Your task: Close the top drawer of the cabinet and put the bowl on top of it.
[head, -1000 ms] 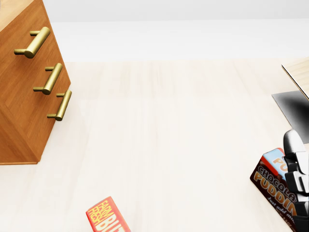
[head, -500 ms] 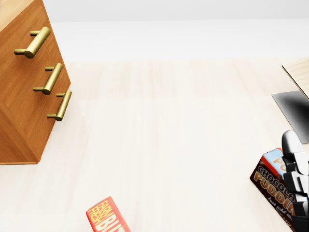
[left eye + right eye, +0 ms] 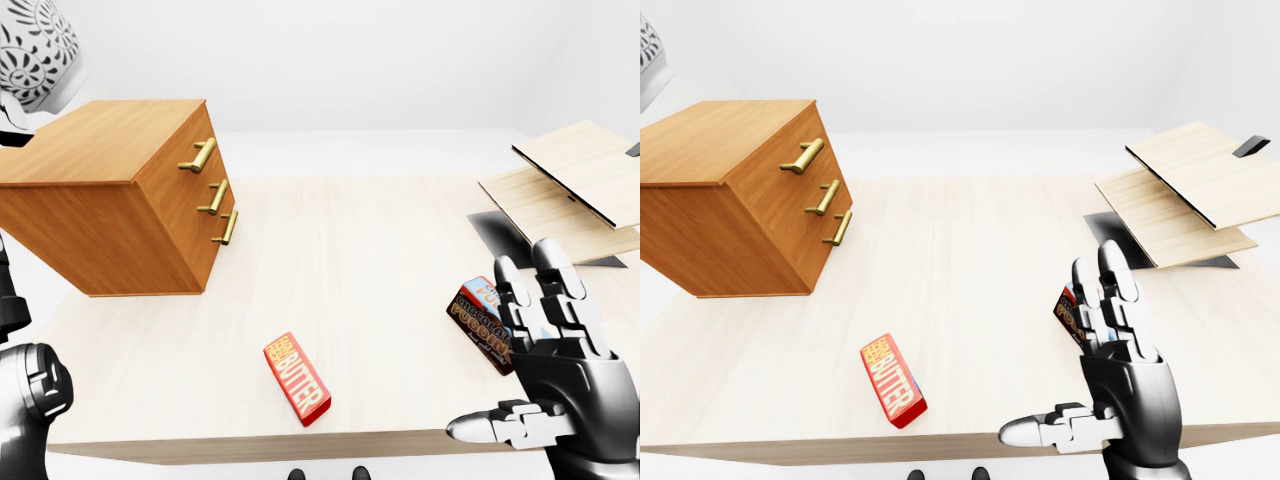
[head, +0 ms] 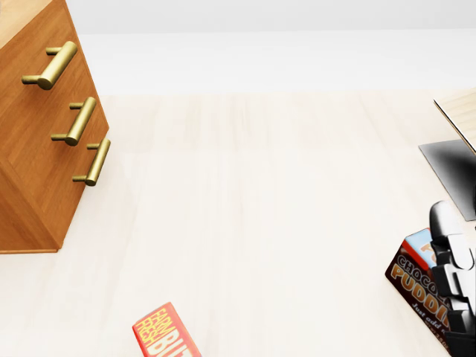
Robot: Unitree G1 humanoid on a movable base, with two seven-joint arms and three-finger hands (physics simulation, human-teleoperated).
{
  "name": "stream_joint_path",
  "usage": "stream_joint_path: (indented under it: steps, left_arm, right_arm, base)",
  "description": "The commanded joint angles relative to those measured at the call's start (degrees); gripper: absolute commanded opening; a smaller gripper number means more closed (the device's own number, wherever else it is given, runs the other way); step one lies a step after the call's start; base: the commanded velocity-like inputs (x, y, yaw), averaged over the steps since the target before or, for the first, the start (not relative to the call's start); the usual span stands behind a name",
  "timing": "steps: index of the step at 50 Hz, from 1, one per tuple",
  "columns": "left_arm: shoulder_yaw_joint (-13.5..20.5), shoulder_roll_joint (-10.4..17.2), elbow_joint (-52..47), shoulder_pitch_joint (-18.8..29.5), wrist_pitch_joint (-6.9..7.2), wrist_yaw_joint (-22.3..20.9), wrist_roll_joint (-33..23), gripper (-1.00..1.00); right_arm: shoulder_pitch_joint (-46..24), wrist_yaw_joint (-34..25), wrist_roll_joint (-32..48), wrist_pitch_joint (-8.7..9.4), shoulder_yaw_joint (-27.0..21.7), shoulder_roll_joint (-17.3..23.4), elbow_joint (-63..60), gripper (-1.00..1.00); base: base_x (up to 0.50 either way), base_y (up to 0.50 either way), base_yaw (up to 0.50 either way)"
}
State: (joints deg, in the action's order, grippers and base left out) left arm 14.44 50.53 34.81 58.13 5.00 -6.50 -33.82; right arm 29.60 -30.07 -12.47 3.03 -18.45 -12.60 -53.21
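Looking through the left-eye view, the cabinet [image 3: 110,200] sits on the left of the pale worktop [image 3: 350,260], and its three drawer fronts with brass handles [image 3: 198,155] look flush. The patterned bowl [image 3: 38,48] hangs in the top left corner, above the cabinet and not resting on it. Only a sliver of the left robot hand [image 3: 10,128] shows under the bowl, so I cannot tell whether it grips. The right robot hand [image 3: 555,370] stands at lower right with its fingers spread and upright, holding nothing. A pudding box [image 3: 478,322] lies just behind it. A red butter box [image 3: 297,378] lies near the worktop's lower edge, and wooden boards [image 3: 580,180] are stacked at the right.

In the head view, the cabinet's handles fill the left side. The right robot hand's fingers overlap the pudding box at lower right.

In the right-eye view, the bowl is cut off at the top left corner. The right robot hand is open, with its thumb pointing left.
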Motion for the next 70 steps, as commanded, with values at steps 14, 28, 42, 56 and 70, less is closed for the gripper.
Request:
stream_joint_path:
  steps: [14,28,42,56,70]
  left_arm:
    - [0.16,0.53,3.24,0.46,0.0,2.83,-1.01,-1.0]
    - [-0.36,0.11,8.8,1.3,0.0,5.92,-0.3,-1.0]
    - [-1.77,-0.99,14.24,2.93,0.0,8.96,-0.07,-1.0]
    - [-2.49,-2.51,18.49,3.26,0.0,11.39,-0.71,-1.0]
    - [-3.22,-3.65,20.25,3.24,0.0,12.68,-0.97,-1.0]
  right_arm:
    - [0.45,0.16,0.06,-0.7,0.45,0.25,0.15,1.0]
    - [0.56,0.04,0.0,-0.56,0.38,0.12,-0.18,1.0]
    - [0.63,-0.02,-0.09,-0.3,0.28,0.1,-0.54,1.0]
    - [0.72,-0.82,-0.21,-0.37,-0.13,-0.38,-0.62,1.0]
    - [0.49,-0.88,0.06,-0.49,-0.07,-0.43,-0.34,1.0]
  base:
    - [0.0,0.0,0.0]
    - [0.0,0.0,0.0]
    - [0.0,0.0,0.0]
    - [0.0,0.0,0.0]
    - [0.0,0.0,0.0]
